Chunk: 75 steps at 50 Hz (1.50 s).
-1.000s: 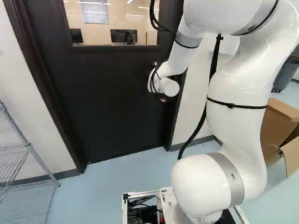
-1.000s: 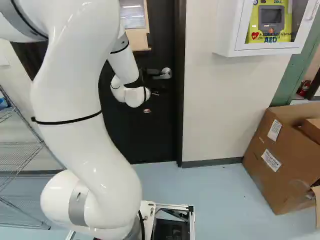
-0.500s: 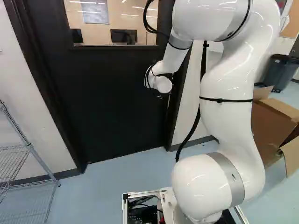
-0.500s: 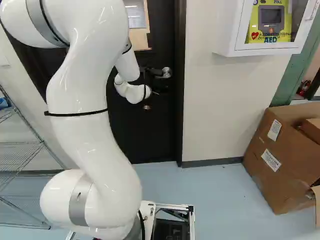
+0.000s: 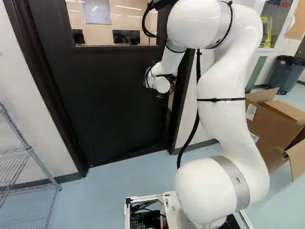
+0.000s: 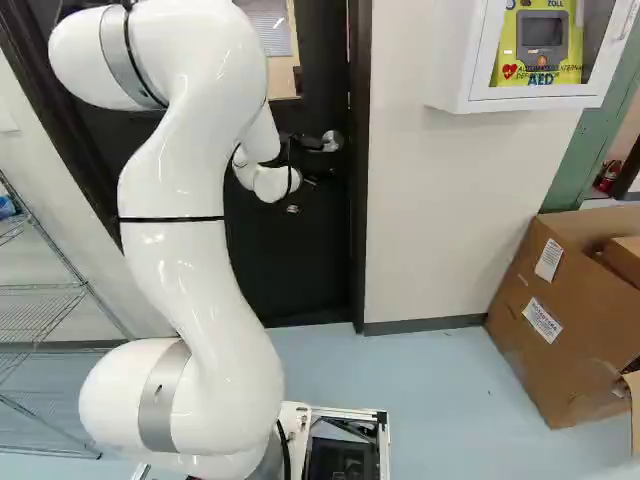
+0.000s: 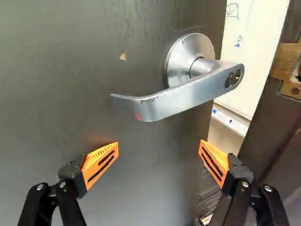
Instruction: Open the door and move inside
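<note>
We see the dark flat door (image 5: 109,105) with the glass window (image 5: 102,16) standing a little open: in the wrist view, a gap lies between its edge and the dark frame (image 7: 270,117), and through it we see a white surface with blue marks (image 7: 258,42). Our black fingers (image 7: 74,175) with orange pads (image 7: 99,165) are released, wide apart, holding nothing. The curved silver metal handle (image 7: 188,99) is ahead of them, not touched, on the door near this open edge. Our white, rounded arm (image 5: 221,90) reaches toward the door.
</note>
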Available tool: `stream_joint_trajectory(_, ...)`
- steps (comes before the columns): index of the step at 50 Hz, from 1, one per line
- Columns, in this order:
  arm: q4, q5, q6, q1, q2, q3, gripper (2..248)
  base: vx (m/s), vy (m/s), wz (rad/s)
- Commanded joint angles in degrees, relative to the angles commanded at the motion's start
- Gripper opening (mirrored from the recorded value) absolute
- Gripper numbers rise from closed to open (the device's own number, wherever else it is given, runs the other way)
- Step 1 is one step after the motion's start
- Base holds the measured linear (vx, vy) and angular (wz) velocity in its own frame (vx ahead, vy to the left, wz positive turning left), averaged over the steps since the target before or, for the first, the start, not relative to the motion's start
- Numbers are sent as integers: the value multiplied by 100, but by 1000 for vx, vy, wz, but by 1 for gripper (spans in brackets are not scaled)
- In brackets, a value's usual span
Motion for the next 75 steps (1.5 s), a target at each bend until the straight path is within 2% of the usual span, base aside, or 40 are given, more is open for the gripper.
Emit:
stream_joint_trajectory(23,0,0,0,117,-619,-818,247,0,0,0)
stream_joint_trajectory(38,0,0,0,207,-855,-1138,247,0,0,0)
stream_joint_trajectory(45,-1,0,0,243,-788,-1047,247,0,0,0)
stream_joint_trajectory(57,-144,0,0,289,-492,-648,247,0,0,0)
stream_joint_trajectory(75,-1058,0,0,400,-133,-173,247,0,0,0)
